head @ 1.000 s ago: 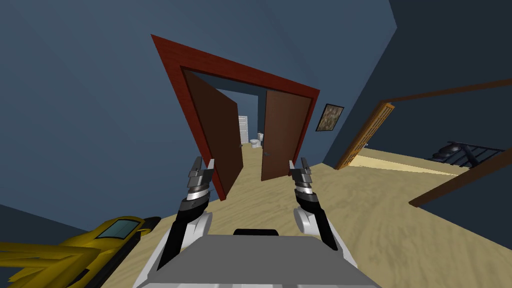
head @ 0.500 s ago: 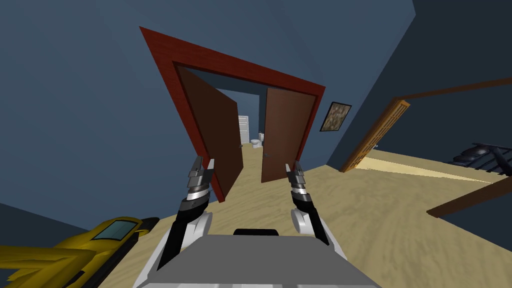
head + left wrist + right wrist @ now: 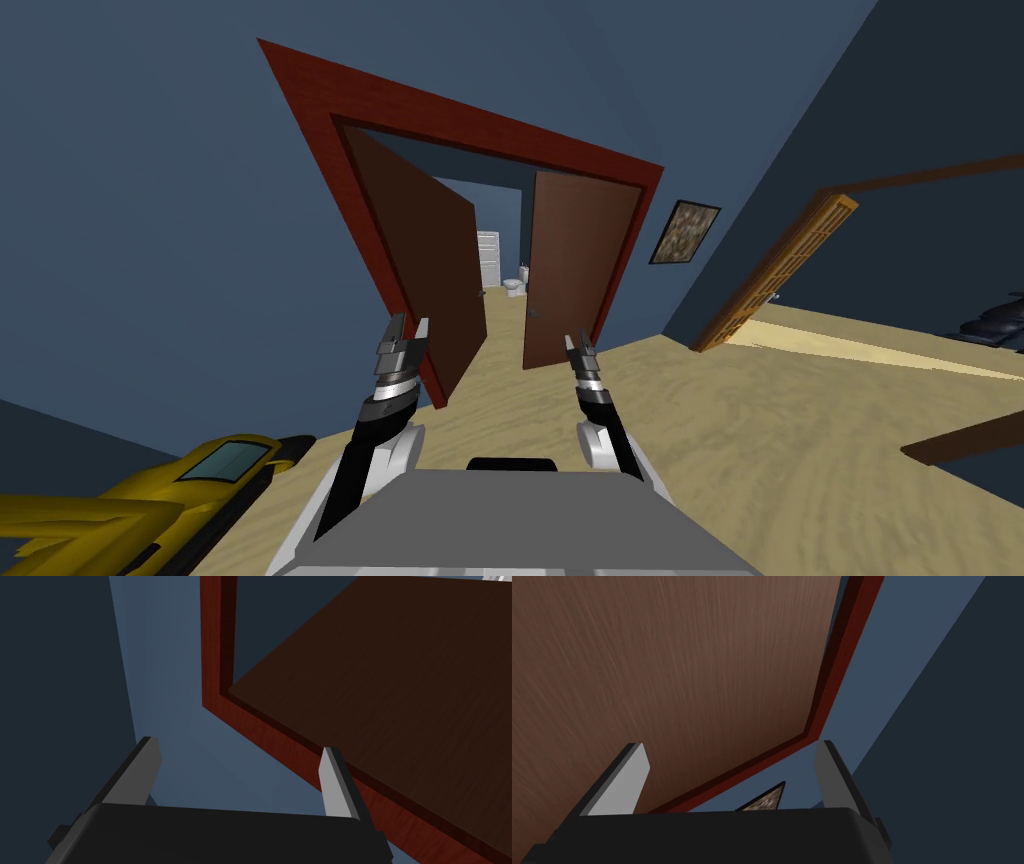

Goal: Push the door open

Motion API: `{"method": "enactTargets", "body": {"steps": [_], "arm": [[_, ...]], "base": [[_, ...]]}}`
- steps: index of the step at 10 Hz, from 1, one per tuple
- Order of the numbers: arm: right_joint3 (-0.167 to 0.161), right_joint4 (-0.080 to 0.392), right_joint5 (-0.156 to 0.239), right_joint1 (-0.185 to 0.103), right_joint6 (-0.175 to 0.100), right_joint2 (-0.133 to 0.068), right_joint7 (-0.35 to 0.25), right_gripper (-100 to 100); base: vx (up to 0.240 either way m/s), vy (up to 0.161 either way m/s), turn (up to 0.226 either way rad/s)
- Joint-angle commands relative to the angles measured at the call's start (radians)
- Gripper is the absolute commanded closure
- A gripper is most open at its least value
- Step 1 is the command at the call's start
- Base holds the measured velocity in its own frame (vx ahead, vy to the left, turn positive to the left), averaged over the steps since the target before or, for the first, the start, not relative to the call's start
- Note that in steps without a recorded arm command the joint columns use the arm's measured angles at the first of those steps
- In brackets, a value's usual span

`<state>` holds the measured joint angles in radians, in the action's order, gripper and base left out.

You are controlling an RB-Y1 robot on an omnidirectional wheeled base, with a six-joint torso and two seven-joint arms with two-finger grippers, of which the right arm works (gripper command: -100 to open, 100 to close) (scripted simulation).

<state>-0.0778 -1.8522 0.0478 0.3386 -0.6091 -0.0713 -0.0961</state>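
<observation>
Clear gap (narrow) beside right door (image 3: 575, 265)

I have rolled closer to the red door frame (image 3: 470, 120) — it looms larger, its top corner pushed out toward 10 o'clock. The wall picture (image 3: 684, 232) and the slatted side door (image 3: 780, 270) have slid toward 3 o'clock. The right gripper (image 3: 575, 340) has swung toward 9 o'clock — now edge-on before the right door leaf (image 3: 575, 260).

My head camera, rolled, looks from some way back at the red door frame (image 3: 480, 130) in centre frame. Both wrist cameras see its upper corners closer.
</observation>
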Motion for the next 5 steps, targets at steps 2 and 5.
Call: {"method": "enactTargets", "body": {"steps": [2,5], "arm": [[-0.004,0.079,-0.004,-0.018,-0.013,-0.006,0.003,-100],[-0.010,0.151,-0.008,-0.032,-0.022,-0.007,0.007,-100]], "base": [[0.086,-0.073,0.055],[0.071,-0.051,0.039]]}}
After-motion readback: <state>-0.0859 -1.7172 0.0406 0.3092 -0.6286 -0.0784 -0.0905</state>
